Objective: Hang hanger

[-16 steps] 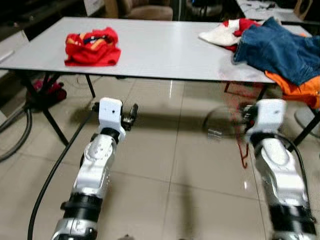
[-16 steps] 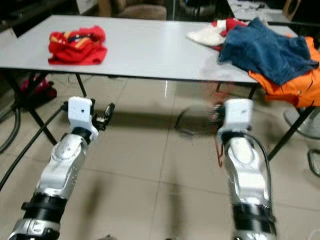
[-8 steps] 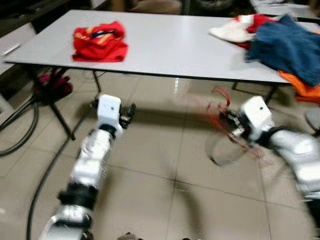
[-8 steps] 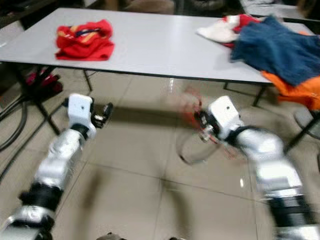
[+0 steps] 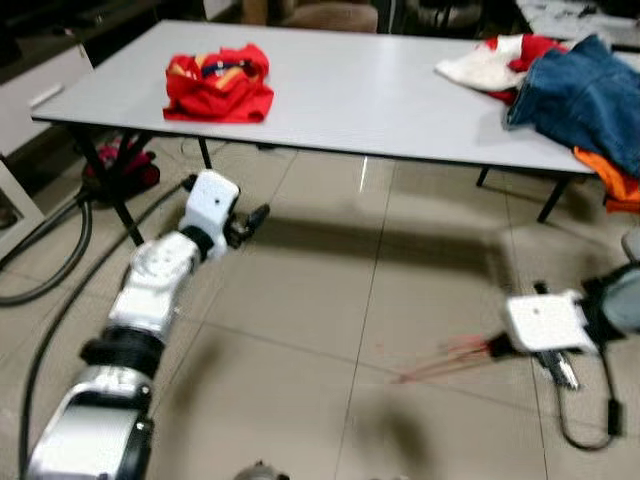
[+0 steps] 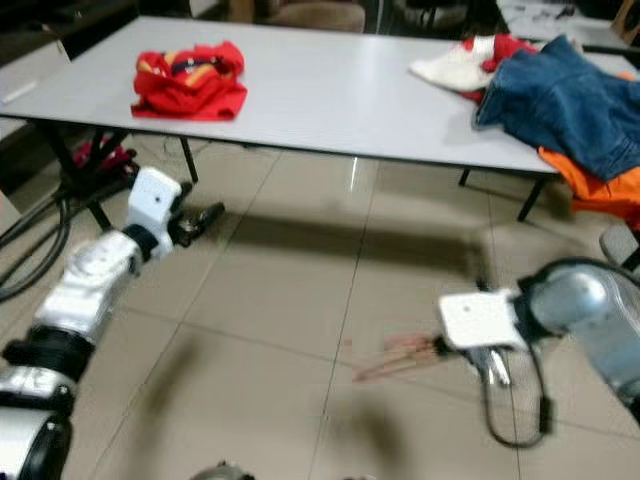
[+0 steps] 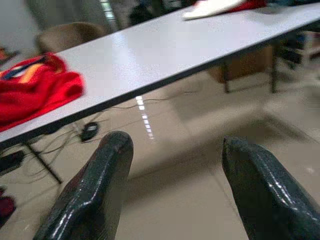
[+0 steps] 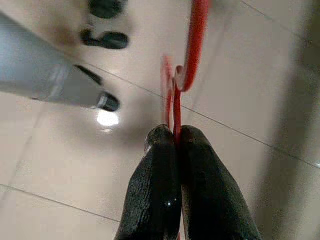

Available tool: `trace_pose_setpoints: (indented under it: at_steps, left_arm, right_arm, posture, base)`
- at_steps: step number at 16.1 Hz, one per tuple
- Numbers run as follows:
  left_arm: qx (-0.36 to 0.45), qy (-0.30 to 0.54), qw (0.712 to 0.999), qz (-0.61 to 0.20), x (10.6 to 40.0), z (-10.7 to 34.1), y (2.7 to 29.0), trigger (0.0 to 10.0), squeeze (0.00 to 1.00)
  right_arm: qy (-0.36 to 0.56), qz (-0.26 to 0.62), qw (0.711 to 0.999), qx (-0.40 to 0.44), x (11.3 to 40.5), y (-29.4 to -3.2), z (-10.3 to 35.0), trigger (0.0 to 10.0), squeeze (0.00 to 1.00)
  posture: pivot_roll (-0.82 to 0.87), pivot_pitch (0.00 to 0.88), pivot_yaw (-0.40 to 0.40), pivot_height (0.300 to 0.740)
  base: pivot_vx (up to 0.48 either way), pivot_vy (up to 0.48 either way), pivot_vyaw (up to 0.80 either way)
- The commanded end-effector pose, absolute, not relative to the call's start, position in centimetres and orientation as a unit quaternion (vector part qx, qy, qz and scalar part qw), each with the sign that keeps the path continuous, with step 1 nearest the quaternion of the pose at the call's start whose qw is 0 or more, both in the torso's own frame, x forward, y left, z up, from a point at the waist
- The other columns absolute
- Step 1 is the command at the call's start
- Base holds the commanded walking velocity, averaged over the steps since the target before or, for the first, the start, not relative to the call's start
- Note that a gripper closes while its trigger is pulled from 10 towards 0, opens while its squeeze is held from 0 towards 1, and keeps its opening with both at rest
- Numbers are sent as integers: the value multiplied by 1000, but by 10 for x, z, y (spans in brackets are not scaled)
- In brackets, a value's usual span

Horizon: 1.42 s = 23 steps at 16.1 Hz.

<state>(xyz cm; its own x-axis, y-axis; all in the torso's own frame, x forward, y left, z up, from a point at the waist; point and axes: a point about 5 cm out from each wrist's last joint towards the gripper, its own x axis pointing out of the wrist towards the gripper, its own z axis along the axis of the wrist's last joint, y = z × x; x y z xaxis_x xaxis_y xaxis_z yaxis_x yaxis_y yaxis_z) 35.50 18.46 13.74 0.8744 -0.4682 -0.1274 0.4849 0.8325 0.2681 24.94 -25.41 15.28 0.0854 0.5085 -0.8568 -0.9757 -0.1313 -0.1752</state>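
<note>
Pickup is done, hanging isn't. Right gripper (image 8: 174,137) has its two black fingers pinched tight on the thin red hanger (image 8: 192,55); the wire runs out past the fingertips with the floor tiles behind it. From the head cameras the right arm is held low and out to the robot's right, over the floor (image 5: 400,290), and the hanger (image 6: 395,355) shows there as a blurred red streak pointing inward from the gripper. It's blurred, so I can't tell its exact tilt.

Left gripper (image 7: 175,165) has its fingers spread wide with nothing between them, held out in front near the table (image 5: 360,90) edge.

On the table: a folded red garment (image 5: 218,82) on the left side, a pile of clothes (image 5: 570,85) on the right.

I see no rail or hook to hang it on. Judgement: finding one, carrying the hanger there and hooking it on are all left.
</note>
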Motion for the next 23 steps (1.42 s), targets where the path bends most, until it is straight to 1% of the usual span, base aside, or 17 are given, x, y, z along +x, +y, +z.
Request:
trace_pose_setpoints:
  at_steps: [1,2,3,4,5,6,7,8,10,11,13,14,16,18,20,23]
  left_arm:
    - [147,40,935,-320,352,136,174,10000,0]
    - [149,41,926,-345,350,137,172,10000,0]
    - [153,39,902,-402,345,140,169,10000,0]
    - [168,44,861,-478,334,141,169,10000,0]
    - [193,56,823,-532,325,140,171,10000,0]
    - [216,68,803,-551,322,138,174,10000,0]
    - [220,77,791,-565,319,137,176,10000,0]
    - [214,93,778,-583,315,138,181,10000,0]
    - [174,94,787,-584,316,140,179,10000,0]
    - [154,89,787,-591,313,140,177,10000,0]
    - [122,86,781,-607,310,143,172,10000,0]
    - [121,83,780,-608,311,144,169,10000,0]
    - [114,73,791,-596,315,145,161,10000,0]
    - [113,62,806,-578,319,144,154,10000,0]
    - [111,52,822,-557,325,144,144,10000,0]
    - [104,37,822,-559,326,145,133,10000,0]
  right_arm:
    - [254,656,592,-394,251,-247,165,0,0]
    - [252,666,594,-374,250,-245,167,0,0]
    - [252,683,592,-347,250,-244,170,0,0]
    - [246,694,594,-325,253,-242,175,0,0]
    - [235,698,603,-306,257,-241,180,0,0]
    - [229,698,610,-298,260,-240,182,0,0]
    - [219,694,621,-289,264,-239,185,0,0]
    - [196,681,648,-278,270,-238,190,0,0]
    - [161,652,693,-260,276,-238,193,0,0]
    - [146,642,713,-243,278,-237,192,0,0]
    - [132,618,738,-236,279,-237,186,0,0]
    - [123,606,750,-234,281,-238,187,0,0]
    - [98,590,772,-217,285,-235,191,0,0]
    - [90,591,774,-211,283,-231,192,0,0]
    - [84,597,770,-209,278,-227,193,0,0]
    - [74,604,766,-210,276,-221,197,0,0]
  posture:
    - [-61,1,14,740]
    - [-63,1,13,740]
    - [-64,1,6,740]
    - [-64,1,4,740]
    - [-64,1,5,740]
    - [-64,1,5,740]
    - [-63,1,6,740]
    - [-61,2,6,740]
    - [-58,4,5,740]
    - [-56,5,12,740]
    - [-60,4,22,740]
    - [-60,3,23,740]
    - [-59,2,28,740]
    - [-61,0,31,740]
    - [-64,0,29,740]
    - [-65,0,29,740]
  base:
    - [0,0,0]
    - [0,0,0]
    - [0,0,0]
    - [0,0,0]
    - [0,0,0]
    - [0,0,0]
    - [0,0,0]
    - [0,0,0]
    - [0,0,0]
    - [0,0,0]
    - [0,0,0]
    - [0,0,0]
    - [0,0,0]
    - [0,0,0]
    - [0,0,0]
    - [0,0,0]
